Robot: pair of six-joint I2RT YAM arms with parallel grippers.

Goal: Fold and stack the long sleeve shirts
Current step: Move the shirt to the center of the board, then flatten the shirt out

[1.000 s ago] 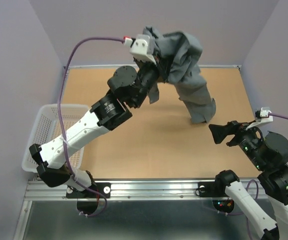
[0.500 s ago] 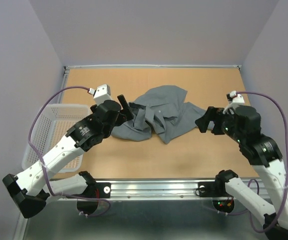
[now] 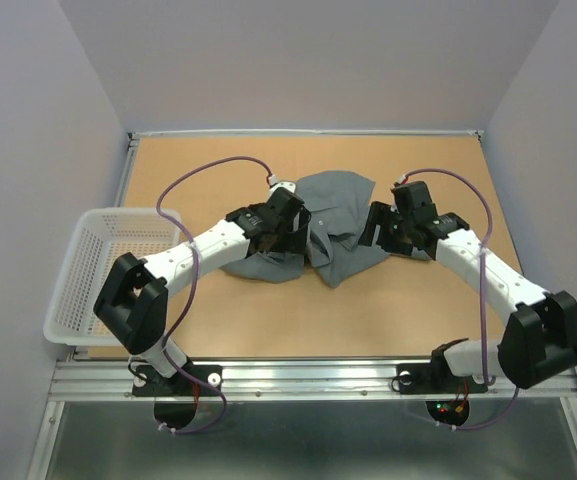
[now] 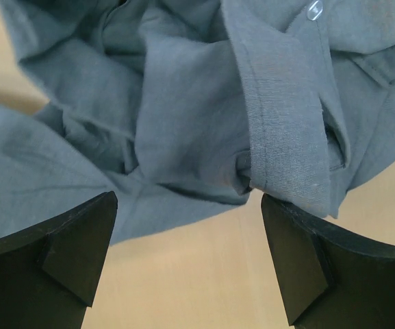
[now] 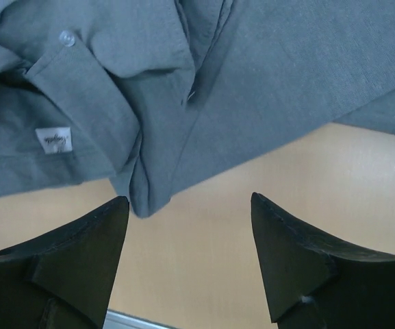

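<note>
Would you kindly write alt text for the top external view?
A crumpled grey shirt lies on the table, the left gripper and right gripper flanking it. A white basket sits at the table's left edge.

We see a white plastic mesh basket (image 3: pixel 83 265) with its open top facing up, sitting at the left edge of a tan wooden counter (image 3: pixel 368 310), toward the near corner. Plain lavender walls (image 3: pixel 308 60) enclose the counter on its left, far and right sides. A silver metal rail (image 3: pixel 308 378) runs along its near edge.
</note>
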